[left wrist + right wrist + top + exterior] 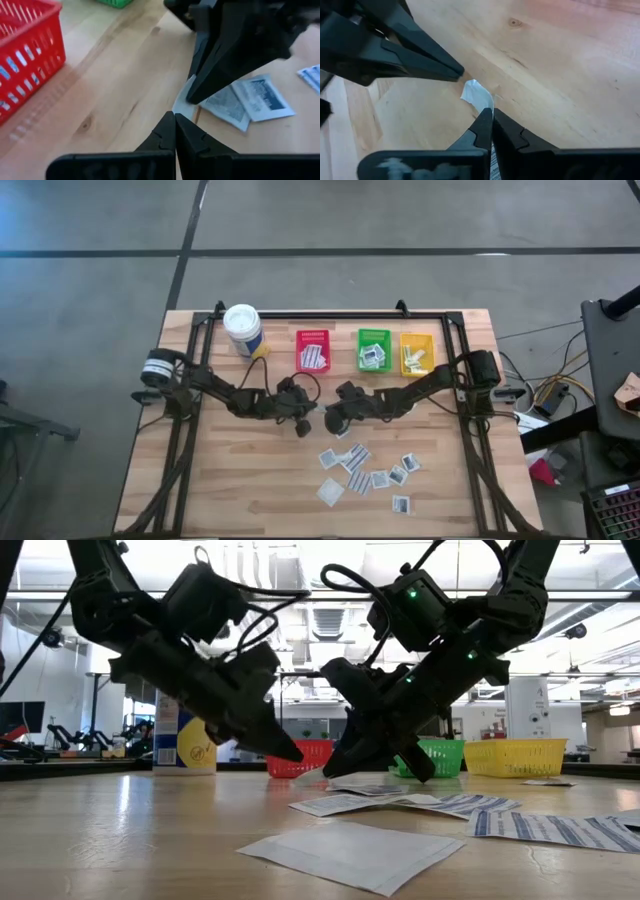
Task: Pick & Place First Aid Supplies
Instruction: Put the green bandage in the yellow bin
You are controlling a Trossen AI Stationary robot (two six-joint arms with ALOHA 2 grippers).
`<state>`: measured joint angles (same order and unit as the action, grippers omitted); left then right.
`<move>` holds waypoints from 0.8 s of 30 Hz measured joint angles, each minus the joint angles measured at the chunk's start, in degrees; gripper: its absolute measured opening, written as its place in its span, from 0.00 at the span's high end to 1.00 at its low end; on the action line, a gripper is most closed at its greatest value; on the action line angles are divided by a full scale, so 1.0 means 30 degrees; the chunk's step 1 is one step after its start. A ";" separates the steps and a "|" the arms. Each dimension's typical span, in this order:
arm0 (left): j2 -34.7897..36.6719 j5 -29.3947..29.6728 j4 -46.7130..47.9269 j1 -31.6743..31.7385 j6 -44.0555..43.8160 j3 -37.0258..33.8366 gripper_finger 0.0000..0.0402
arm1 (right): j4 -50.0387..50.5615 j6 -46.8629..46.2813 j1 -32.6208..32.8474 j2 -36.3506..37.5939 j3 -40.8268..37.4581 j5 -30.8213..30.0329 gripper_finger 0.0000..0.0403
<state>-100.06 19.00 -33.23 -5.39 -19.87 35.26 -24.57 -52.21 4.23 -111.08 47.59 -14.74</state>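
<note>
My right gripper (pixel 333 423) (pixel 491 116) is at the table's middle, shut on a small white packet (pixel 476 96), one of the first aid supplies. My left gripper (pixel 302 423) (pixel 175 120) is shut with nothing between its fingers. It faces the right one, with its tip (pixel 459 75) just short of the packet's free corner. Several more white packets, some printed in dark blue, lie flat on the table (pixel 368 468) (pixel 252 97) nearer the front edge. The red bin (pixel 313 350), green bin (pixel 374 350) and yellow bin (pixel 417 352) at the back each hold packets. My right gripper pinches the white packet by one edge between its two fingers, so a bent corner (pixel 472 92) sticks out past the fingertips. The fingers slant down from the table's right side. The packet is low over the wood; whether it is clear of the table I cannot tell.
A white canister (pixel 243 330) with a yellow label stands at the back left, beside the red bin. Bare wood lies to the left and in front of the left gripper. The two grippers are almost tip to tip.
</note>
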 joint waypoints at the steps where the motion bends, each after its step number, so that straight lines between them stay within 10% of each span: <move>1: 0.0129 -0.0109 0.0006 0.0000 0.0084 -0.0006 1.00 | 0.0034 0.0074 0.0000 0.0021 0.0000 -0.0001 0.98; 24: 0.7176 -0.0359 0.6894 0.0015 0.1595 0.0016 1.00 | 0.3699 0.4334 -0.0007 0.3818 -0.0050 -0.0460 0.98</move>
<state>-78.53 17.92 -12.55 -5.34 -15.09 35.31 -13.47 -39.21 4.21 -99.63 47.44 -16.12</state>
